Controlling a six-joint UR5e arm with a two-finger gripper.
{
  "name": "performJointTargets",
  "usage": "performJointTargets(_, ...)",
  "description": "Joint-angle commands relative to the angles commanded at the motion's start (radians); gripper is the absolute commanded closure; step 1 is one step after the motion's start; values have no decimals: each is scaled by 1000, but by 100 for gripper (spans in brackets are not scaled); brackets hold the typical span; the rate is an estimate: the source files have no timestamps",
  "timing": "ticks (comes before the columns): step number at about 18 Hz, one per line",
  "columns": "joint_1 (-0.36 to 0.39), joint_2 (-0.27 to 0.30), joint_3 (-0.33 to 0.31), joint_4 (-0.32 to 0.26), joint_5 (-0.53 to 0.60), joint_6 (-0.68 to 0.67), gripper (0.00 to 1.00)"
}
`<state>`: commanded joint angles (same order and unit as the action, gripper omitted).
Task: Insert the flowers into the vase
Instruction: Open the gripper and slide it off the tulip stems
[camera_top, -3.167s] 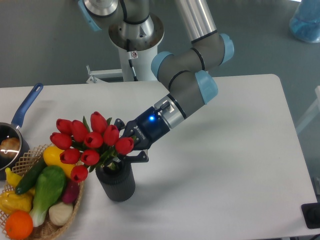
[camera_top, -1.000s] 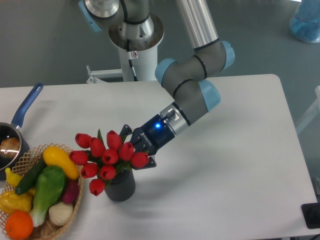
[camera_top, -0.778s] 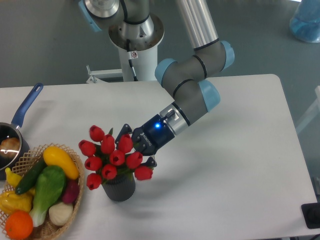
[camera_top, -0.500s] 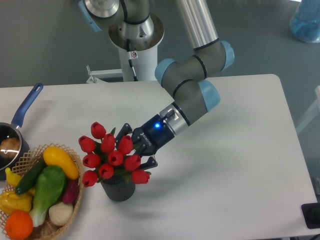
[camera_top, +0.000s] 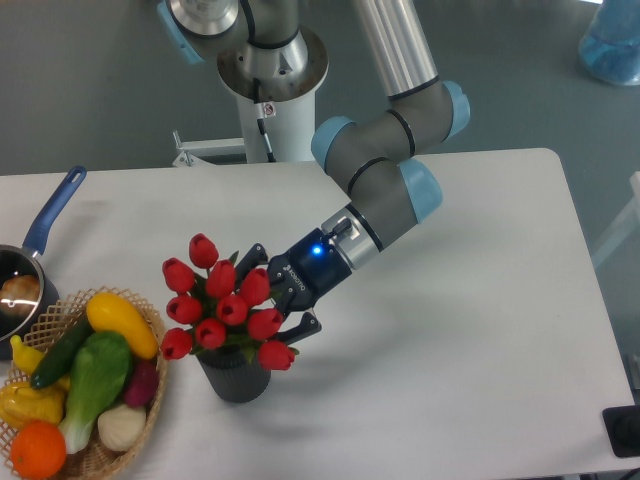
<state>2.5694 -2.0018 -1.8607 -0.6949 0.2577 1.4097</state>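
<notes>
Tool (camera_top: 282, 297): fingers look spread beside the flowers (camera_top: 222, 308); grip unclear.
Tip: back off gently, leaving stems in the vase (camera_top: 234, 376).

vase (camera_top: 235, 378): matt ribbed | basket (camera_top: 150, 415): woven wicker | table (camera_top: 450, 330): smooth matt

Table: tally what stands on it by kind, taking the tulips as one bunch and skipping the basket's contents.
Tulip bunch: 1
Vase: 1
Basket: 1
Saucepan: 1
Total: 4
</notes>
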Motion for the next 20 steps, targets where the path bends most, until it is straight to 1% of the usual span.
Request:
performJointTargets(10,11,2,3,2,0,12,28)
performJointTargets(15,12,2,5,0,8,34,21)
performJointTargets(18,12,2,6,0,8,32,20)
performJointTargets(20,12,0,6,0,8,32,16)
